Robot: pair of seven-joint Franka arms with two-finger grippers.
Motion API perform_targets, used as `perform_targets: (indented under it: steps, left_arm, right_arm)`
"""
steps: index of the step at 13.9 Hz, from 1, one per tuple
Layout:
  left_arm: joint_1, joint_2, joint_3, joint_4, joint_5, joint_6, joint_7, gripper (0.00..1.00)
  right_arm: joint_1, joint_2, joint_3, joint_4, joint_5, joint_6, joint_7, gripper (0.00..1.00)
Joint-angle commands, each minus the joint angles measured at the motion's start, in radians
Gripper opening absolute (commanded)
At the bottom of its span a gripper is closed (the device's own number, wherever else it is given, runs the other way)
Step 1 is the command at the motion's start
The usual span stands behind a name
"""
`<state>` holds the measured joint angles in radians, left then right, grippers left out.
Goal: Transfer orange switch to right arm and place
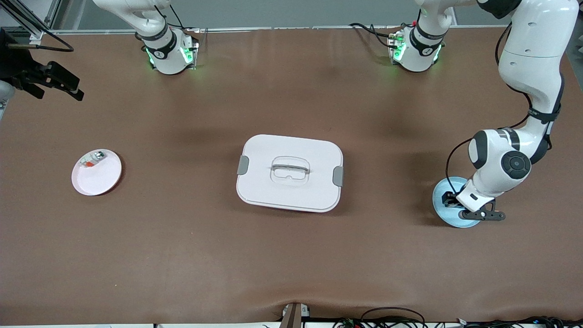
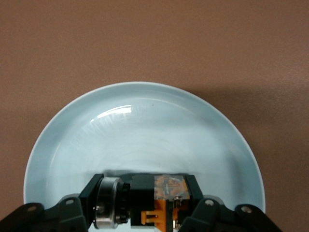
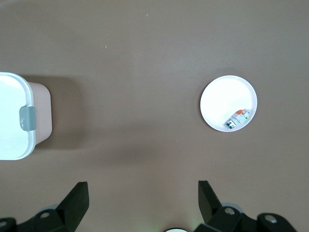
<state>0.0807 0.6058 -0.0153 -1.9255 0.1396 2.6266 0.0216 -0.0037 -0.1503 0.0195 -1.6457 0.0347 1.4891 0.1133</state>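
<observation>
The orange switch (image 2: 166, 200), a small black block with a silver ring at one end and an orange middle, lies in the pale blue plate (image 1: 442, 214) at the left arm's end of the table. My left gripper (image 2: 147, 202) is down in that plate (image 2: 145, 125), shut on the orange switch (image 1: 450, 199), with one finger (image 2: 91, 191) at each end of it. My right gripper (image 1: 61, 93) hangs open and holds nothing, above the table at the right arm's end. In the right wrist view its fingers (image 3: 77, 198) stand wide apart over bare table.
A white lidded box (image 1: 289, 173) with grey clasps sits mid-table. A pink plate (image 1: 102, 180) toward the right arm's end holds a white-grey piece with a red-orange bit (image 1: 92, 160). The right wrist view shows that plate (image 3: 224, 99) and the box's corner (image 3: 12, 116).
</observation>
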Motion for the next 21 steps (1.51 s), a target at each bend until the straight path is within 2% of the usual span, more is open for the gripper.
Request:
perform_targets:
  steps: [1, 5, 14, 16, 21]
  left_arm:
    - [0.001, -0.001, 0.0, 0.002, 0.028, 0.001, -0.028, 0.28]
    - [0.007, -0.044, -0.002, 0.0, 0.026, -0.023, -0.026, 0.28]
    - [0.002, -0.256, -0.014, 0.032, 0.009, -0.377, -0.023, 0.28]
    - [0.004, -0.27, -0.046, 0.095, -0.021, -0.498, -0.026, 0.28]
    - [-0.002, -0.293, -0.095, 0.336, -0.08, -0.863, -0.08, 0.28]
  right_arm:
    - [-0.019, -0.017, 0.005, -0.011, -0.01, -0.013, -0.012, 1.0]
    - [-0.012, -0.018, 0.01, -0.011, -0.01, -0.021, -0.012, 1.0]
    - [-0.019, -0.017, 0.007, -0.009, -0.01, -0.021, -0.012, 1.0]
    - [-0.019, -0.012, 0.005, 0.004, -0.012, -0.021, -0.012, 1.0]
    - [-0.03, 0.014, 0.005, 0.053, 0.002, -0.021, -0.001, 1.0]
